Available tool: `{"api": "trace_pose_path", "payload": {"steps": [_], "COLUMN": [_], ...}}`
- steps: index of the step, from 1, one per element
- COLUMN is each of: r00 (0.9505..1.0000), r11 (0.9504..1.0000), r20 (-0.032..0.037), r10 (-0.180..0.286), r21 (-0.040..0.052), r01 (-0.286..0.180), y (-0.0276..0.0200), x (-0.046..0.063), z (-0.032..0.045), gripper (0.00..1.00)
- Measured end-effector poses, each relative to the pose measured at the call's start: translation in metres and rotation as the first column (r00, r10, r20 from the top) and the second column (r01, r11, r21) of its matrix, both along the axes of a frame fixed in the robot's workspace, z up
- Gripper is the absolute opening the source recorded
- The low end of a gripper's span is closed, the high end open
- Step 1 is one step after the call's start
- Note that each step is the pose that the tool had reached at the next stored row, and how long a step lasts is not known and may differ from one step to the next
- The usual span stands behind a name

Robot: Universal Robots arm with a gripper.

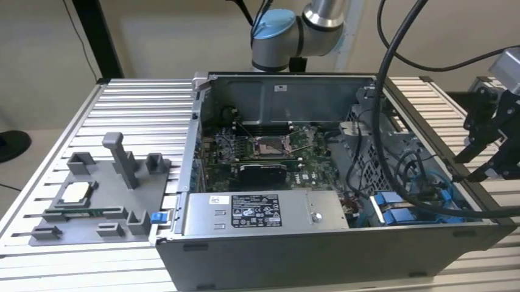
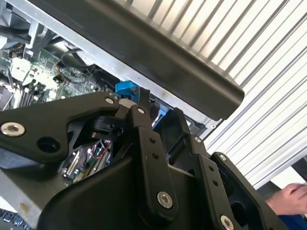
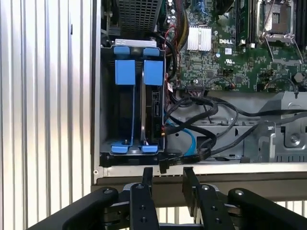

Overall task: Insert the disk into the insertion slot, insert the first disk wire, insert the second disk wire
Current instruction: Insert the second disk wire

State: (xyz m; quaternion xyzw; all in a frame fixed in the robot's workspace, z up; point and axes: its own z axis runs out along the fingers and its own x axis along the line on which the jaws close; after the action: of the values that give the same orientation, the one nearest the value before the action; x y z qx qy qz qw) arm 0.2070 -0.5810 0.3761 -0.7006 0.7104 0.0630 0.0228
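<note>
Disk (image 3: 153, 108): stands on edge inside the drive cage, in the bay nearer the motherboard (image 3: 225, 52), with blue carrier tabs at both its ends.
Insertion slot (image 3: 129, 115): a bay of the grey cage, lower right of the exterior view's frame (image 1: 396, 210), inside the open computer case (image 1: 325, 255); the neighbouring bay carries a thin blue rail.
Wires: black cables (image 3: 211, 108) and a blue cable (image 3: 192, 139) loop just beside the disk's connector edge. I cannot tell whether any is plugged in.
Gripper (image 1: 471, 168): at the right edge of the exterior view's frame, outside the case wall. Its fingers are parted by a narrow gap and hold nothing; in the first wrist view (image 3: 168, 179) they hang over the case rim near the cage.
Power supply (image 1: 252, 210): grey box, lower middle of the exterior frame.
Fixture tray (image 1: 97, 194): grey, on the slatted table (image 1: 49, 152), left of frame.
Hand (image 2: 288, 196): a person's, over the slats in the second wrist view.
</note>
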Motion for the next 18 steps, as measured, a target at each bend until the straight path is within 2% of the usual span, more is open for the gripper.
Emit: {"api": "trace_pose_path", "payload": {"steps": [2, 7, 12, 13, 18], "r00": [1.0000, 1.0000, 0.9999, 0.9999, 0.9998], "r11": [1.0000, 0.9997, 0.9984, 0.9982, 0.9981], "r20": [-0.0009, -0.0059, -0.0118, -0.0128, -0.0202], "r10": [0.000, 0.000, 0.000, 0.000, 0.000], "r21": [0.0036, 0.0247, 0.0567, 0.0601, 0.0613], "r01": [0.000, 0.000, 0.000, 0.000, 0.001], "y": [-0.0020, -0.0137, -0.0159, -0.0166, -0.0184], "x": [-0.002, -0.002, -0.003, -0.003, -0.003], "z": [-0.0009, -0.0026, -0.0035, -0.0042, -0.0097], "gripper": [1.00, 1.00, 1.00, 1.00, 1.00]}}
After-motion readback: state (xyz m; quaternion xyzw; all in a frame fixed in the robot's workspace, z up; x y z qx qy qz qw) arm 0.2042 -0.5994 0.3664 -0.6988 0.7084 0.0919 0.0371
